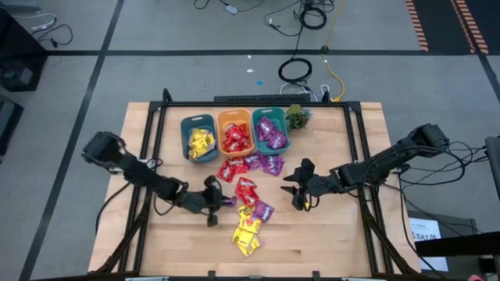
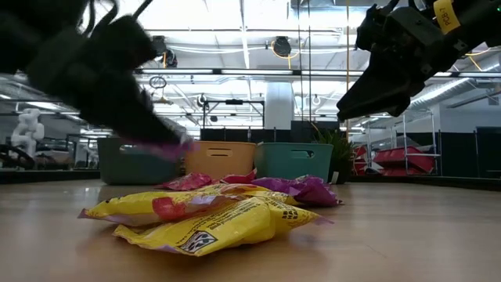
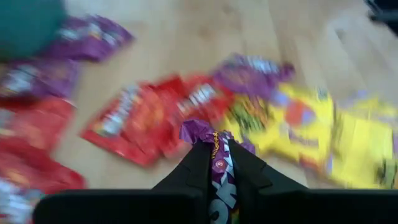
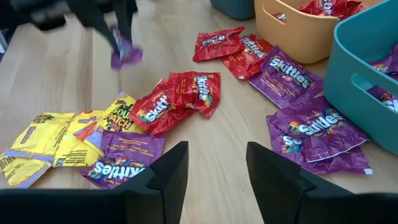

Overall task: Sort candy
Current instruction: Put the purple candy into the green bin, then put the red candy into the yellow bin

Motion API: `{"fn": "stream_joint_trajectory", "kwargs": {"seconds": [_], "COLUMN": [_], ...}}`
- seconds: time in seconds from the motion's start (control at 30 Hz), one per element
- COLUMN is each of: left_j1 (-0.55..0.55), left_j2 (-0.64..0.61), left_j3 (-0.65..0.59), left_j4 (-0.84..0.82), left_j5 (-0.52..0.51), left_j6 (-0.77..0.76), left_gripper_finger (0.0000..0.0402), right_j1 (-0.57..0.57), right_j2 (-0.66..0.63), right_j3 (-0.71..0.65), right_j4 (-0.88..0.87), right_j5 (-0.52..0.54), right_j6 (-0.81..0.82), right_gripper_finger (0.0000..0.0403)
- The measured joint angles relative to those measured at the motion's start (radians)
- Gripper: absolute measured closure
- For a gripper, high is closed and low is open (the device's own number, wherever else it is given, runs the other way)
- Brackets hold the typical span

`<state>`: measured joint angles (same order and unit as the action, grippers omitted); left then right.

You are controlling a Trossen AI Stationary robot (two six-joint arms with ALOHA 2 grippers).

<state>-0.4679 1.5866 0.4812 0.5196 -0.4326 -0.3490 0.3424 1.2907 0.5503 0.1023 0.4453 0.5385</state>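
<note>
Left end effector (image 1: 219, 200): positioned over the bench (image 1: 336, 234) at the left edge of the loose candy pile, fingers clamped on a purple candy packet (image 3: 219, 163). The left wrist view shows the packet pinched between both fingers, its crumpled end protruding forward. The right wrist view shows the same packet hanging clear of the bench surface.

Right end effector (image 1: 297, 190): positioned to the right of the pile, raised off the bench, fingers standing apart with nothing between them.

Loose candy: red packets (image 1: 245, 189) lie in the centre of the pile, with further red ones nearer the bins. Purple packets (image 1: 272, 164) lie just in front of the bins, and another purple one (image 4: 119, 155) sits beside the yellow group. Yellow packets (image 1: 248, 232) lie at the near end of the pile, overlapping one another.

Bins: three stand side by side at the far edge of the bench. The left teal bin (image 1: 187, 138) contains yellow packets, the orange bin (image 1: 235, 119) red packets, and the right teal bin (image 1: 269, 115) purple packets. A small green plant (image 1: 297, 117) stands just right of the bins.
</note>
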Motion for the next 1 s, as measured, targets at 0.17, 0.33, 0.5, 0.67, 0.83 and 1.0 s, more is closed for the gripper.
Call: {"fn": "stream_joint_trajectory", "kwargs": {"seconds": [0.17,0.33,0.5,0.67,0.83,1.0], "left_j1": [0.097,0.287,0.509,0.673,0.749,0.781], "left_j2": [-0.143,-0.153,-0.036,0.122,0.274,0.373], "left_j3": [0.102,0.252,0.422,0.599,0.743,0.852], "left_j4": [-0.174,-0.264,-0.301,-0.271,-0.273,-0.310], "left_j5": [-0.040,0.017,0.137,0.313,0.318,0.303], "left_j6": [0.045,0.183,0.209,0.297,0.285,0.226], "left_gripper_finger": [0.0367,0.0368,0.0368,0.0368,0.0341,0.0291], "right_j1": [0.000,0.000,0.000,0.000,0.000,0.017], "right_j2": [0.000,0.000,0.000,0.000,0.000,0.024], "right_j3": [0.000,0.000,0.000,0.000,0.000,0.000], "right_j4": [0.000,0.001,0.014,0.027,0.041,0.052], "right_j5": [0.000,0.000,0.000,0.000,0.000,-0.001], "right_j6": [0.000,0.000,-0.004,-0.025,-0.029,-0.015], "right_gripper_finger": [0.0250,0.0250,0.0250,0.0250,0.0250,0.0250]}}
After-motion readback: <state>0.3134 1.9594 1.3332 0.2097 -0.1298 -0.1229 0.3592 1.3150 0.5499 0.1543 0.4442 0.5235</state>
